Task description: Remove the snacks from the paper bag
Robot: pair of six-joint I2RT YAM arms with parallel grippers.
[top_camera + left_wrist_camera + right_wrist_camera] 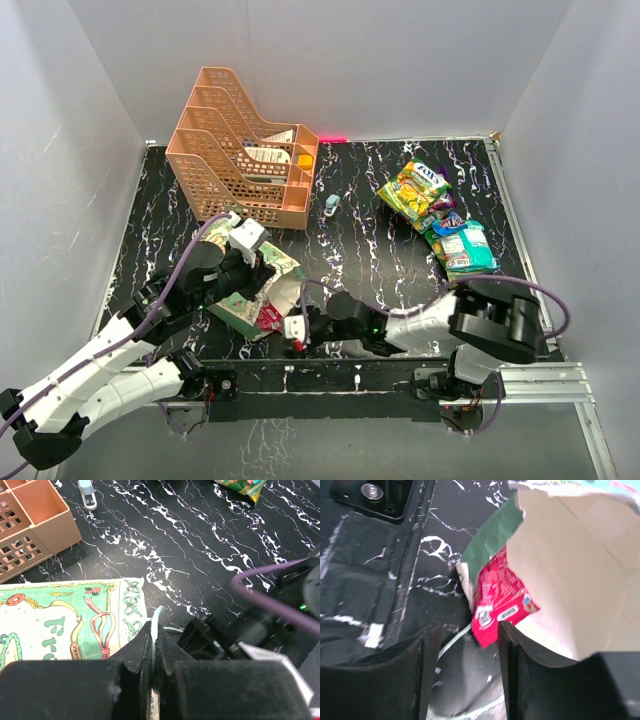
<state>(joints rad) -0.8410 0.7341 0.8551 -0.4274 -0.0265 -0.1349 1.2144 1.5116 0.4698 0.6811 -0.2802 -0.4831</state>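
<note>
Right wrist: one red packet (500, 602) at one paper bag (570, 570) mouth.

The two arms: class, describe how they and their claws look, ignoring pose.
The left arm and right arm have white links, bulky black joints, a purple cable looping alongside each. A green light glows near the right wrist. The left claw and right claw have matte black, wedge-shaped fingers.

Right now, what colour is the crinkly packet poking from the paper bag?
The glossy packet is pinkish red, clearest in right wrist view.
</note>
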